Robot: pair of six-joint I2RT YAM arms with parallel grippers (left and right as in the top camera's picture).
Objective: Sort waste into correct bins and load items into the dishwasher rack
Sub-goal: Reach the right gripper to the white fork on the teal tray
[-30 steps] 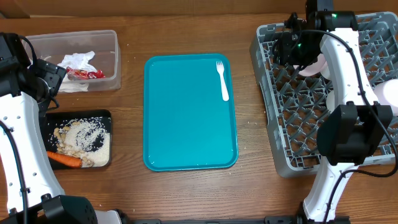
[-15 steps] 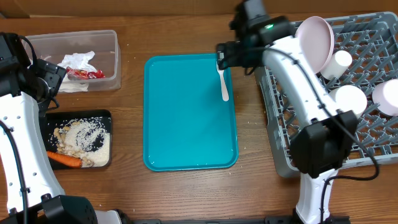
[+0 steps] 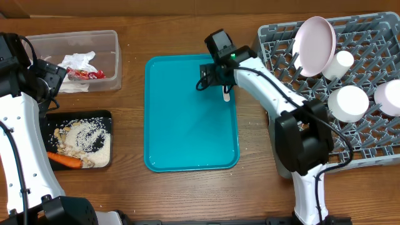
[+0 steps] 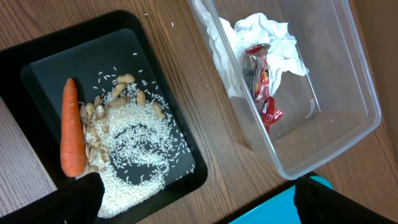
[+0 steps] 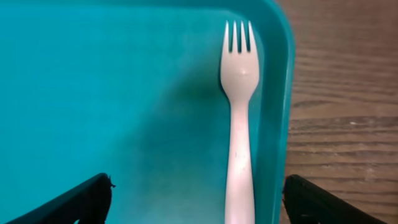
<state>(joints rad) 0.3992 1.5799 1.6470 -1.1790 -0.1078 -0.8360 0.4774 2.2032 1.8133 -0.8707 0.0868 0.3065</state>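
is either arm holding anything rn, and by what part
Nothing is held. The right gripper hangs open over the white fork on the teal tray, jaws clear of its handle; the left gripper is open and empty.

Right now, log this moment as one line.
right claw: open, above white fork on teal tray | left claw: open, over black tray and clear tub | rack: plate, cup, two bowls loaded

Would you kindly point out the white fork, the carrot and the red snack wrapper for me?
white fork (image 5: 239, 137), right wrist view, on the handle just below the head.
carrot (image 4: 73, 127), left wrist view, on the middle of its body.
red snack wrapper (image 4: 262, 84), left wrist view, on its middle section.
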